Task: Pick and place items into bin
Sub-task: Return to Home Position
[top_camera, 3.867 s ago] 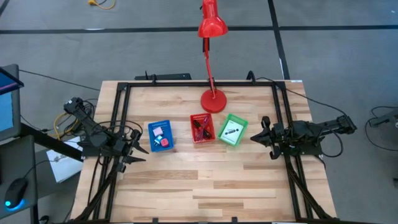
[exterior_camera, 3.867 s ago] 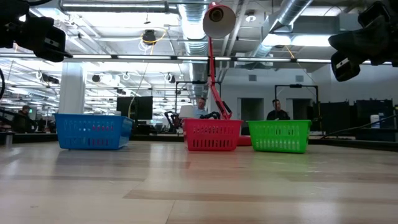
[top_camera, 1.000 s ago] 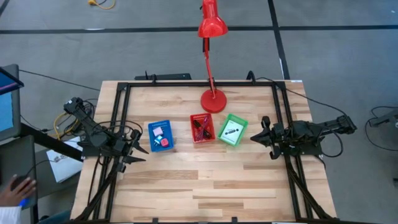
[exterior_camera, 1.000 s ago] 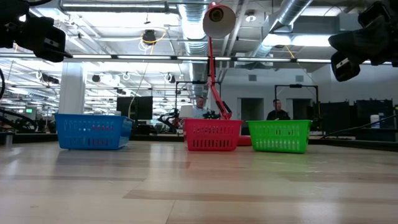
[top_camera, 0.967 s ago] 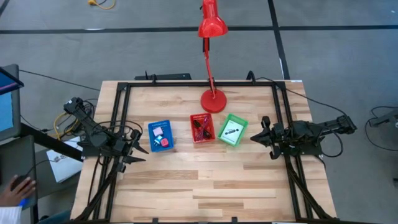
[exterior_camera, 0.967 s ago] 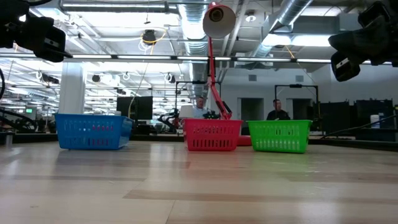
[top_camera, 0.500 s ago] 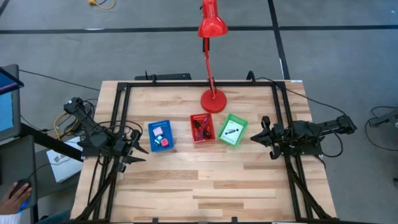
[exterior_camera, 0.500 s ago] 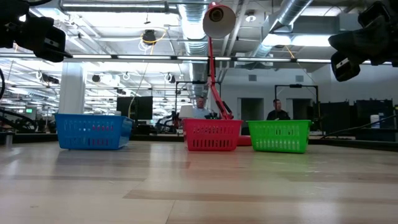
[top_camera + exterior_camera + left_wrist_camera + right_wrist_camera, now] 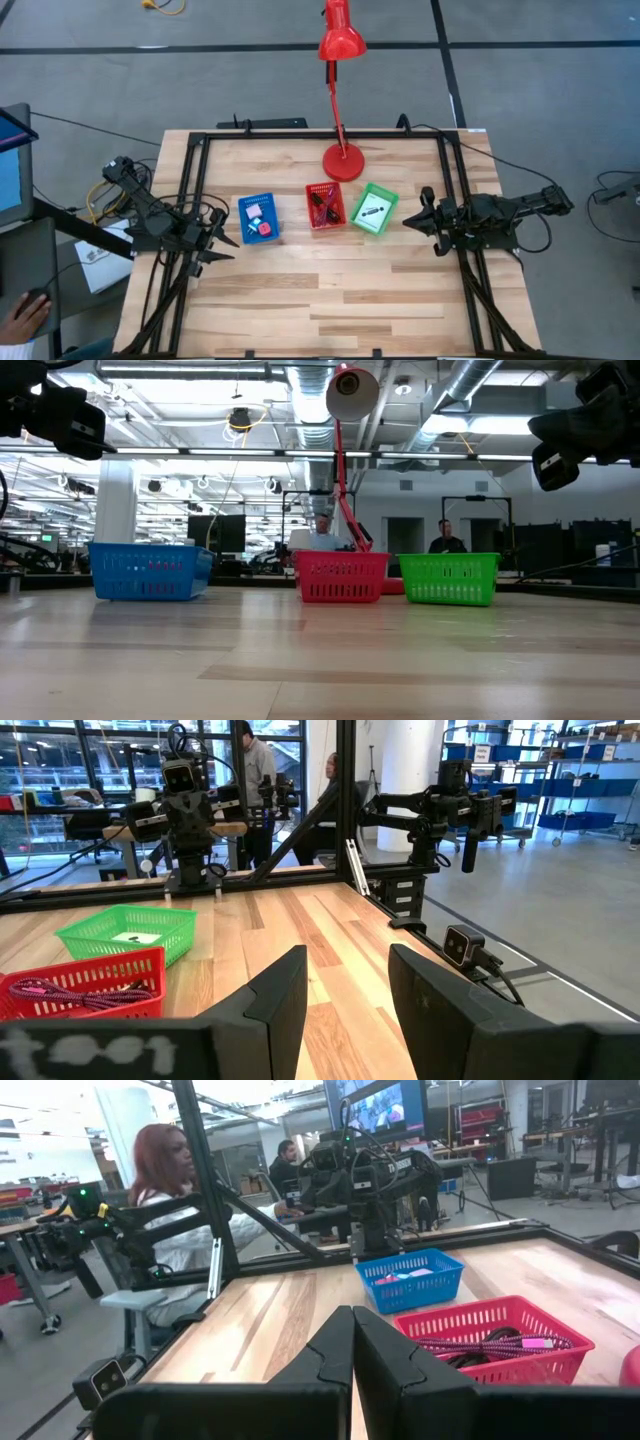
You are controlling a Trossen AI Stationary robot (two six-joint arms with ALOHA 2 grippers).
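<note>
Three small bins stand in a row mid-table. The blue bin (image 9: pixel 259 218) holds a white piece and a pink cube. The red bin (image 9: pixel 325 206) holds a maroon cord and a coiled black cable. The green bin (image 9: pixel 374 209) holds a white card with a black mark. My left gripper (image 9: pixel 228 248) hovers at the table's left side, open and empty, as the left wrist view (image 9: pixel 348 995) shows. My right gripper (image 9: pixel 410 224) hovers at the right side, shut and empty, as the right wrist view (image 9: pixel 353 1345) shows.
A red desk lamp stands with its base (image 9: pixel 344 162) behind the red bin, its head out past the far edge. A black frame (image 9: pixel 320 134) runs around the table. Bare wood (image 9: pixel 320 300) lies in front of the bins. People sit beyond the table (image 9: pixel 175 1190).
Both arms and all three bins have kept still. A person's hand off the table's near left corner has shifted a little.
</note>
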